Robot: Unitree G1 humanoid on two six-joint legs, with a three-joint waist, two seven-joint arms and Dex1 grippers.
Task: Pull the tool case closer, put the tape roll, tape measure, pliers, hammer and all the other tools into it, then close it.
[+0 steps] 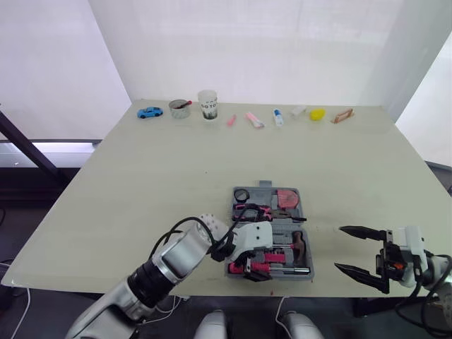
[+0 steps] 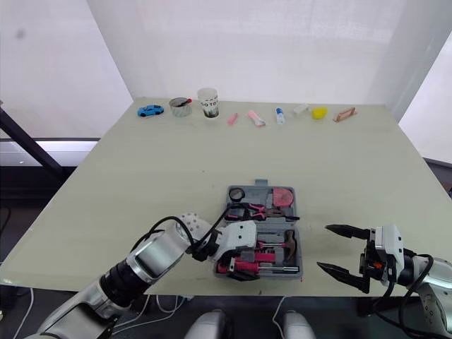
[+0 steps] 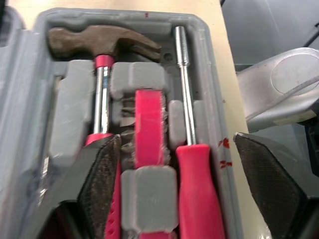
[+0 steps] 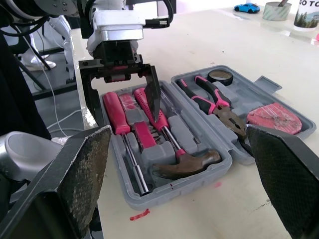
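- Nearest to us, the right gripper (image 1: 339,247) hovers over the near right part of the pale cream table (image 1: 141,176). Its two black fingers are spread wide, hold nothing, and sit well to the right of the case.
- The left gripper (image 4: 124,117) hangs above the left, handle end of the case's near half with its fingers apart. One is over the hammer's pink grip and the other is just outside the case rim. We cannot tell whether they touch anything.
- The grey plastic tool case (image 4: 194,186) lies open flat close to the table's near edge.
- Its near half holds the hammer with brown head and chrome shaft (image 3: 104,42), head to the right. Beside that are a red flat-handled tool (image 3: 149,124) and a red-handled screwdriver (image 3: 197,189).
- The far half holds the black tape roll (image 4: 219,76) at the left, the pink-and-black pliers (image 4: 214,102) in the middle and the pink tape measure (image 4: 274,118) at the right.
- Along the far edge stand a blue toy car (image 1: 149,112), a grey tin (image 1: 179,109), a white printed cup (image 1: 207,104) and a yellow object (image 1: 317,114).
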